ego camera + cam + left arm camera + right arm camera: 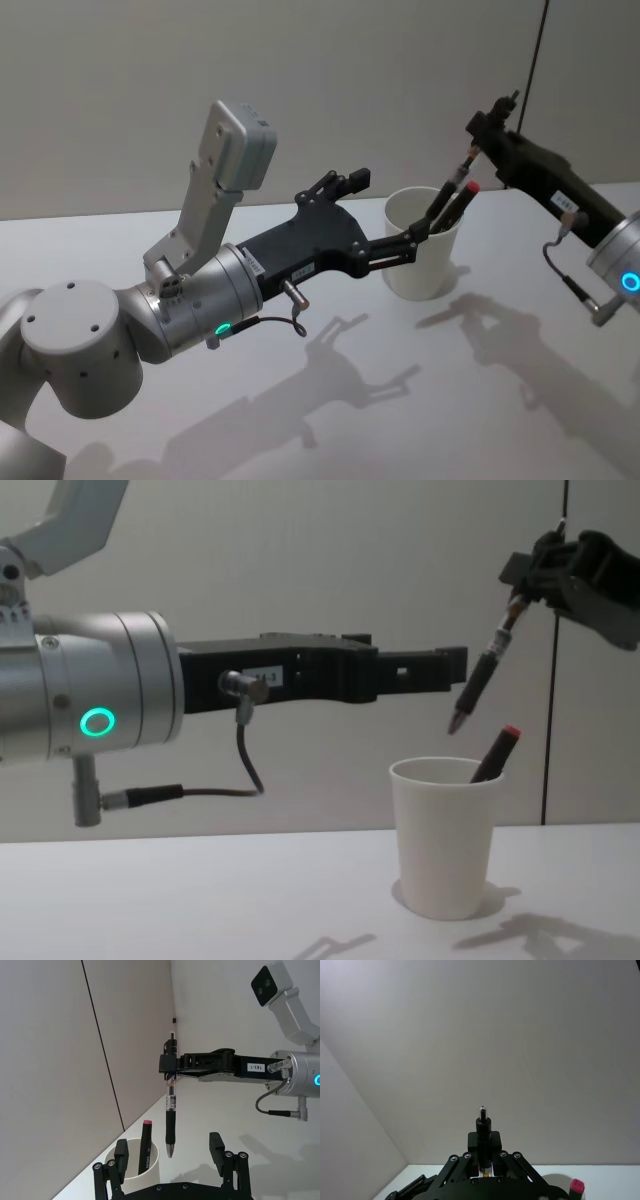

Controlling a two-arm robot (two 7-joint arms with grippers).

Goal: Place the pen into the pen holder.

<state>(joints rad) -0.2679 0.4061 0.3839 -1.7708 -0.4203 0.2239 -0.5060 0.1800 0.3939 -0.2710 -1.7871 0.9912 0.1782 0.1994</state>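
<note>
A white paper cup, the pen holder (425, 262), stands on the table with a red-capped black pen (463, 199) leaning inside it. My right gripper (478, 142) is shut on the upper end of a black pen (480, 683), which hangs tilted, tip down, a little above the pen holder's (445, 840) opening. From the left wrist view the pen (171, 1110) hangs straight down from the right gripper (170, 1064). My left gripper (385, 210) is open beside the pen holder above rim height, holding nothing.
The white table (330, 420) stretches in front of the cup, crossed by the arms' shadows. A plain wall (330, 80) runs close behind the table. A thin dark cable (535, 50) hangs down the wall at the right.
</note>
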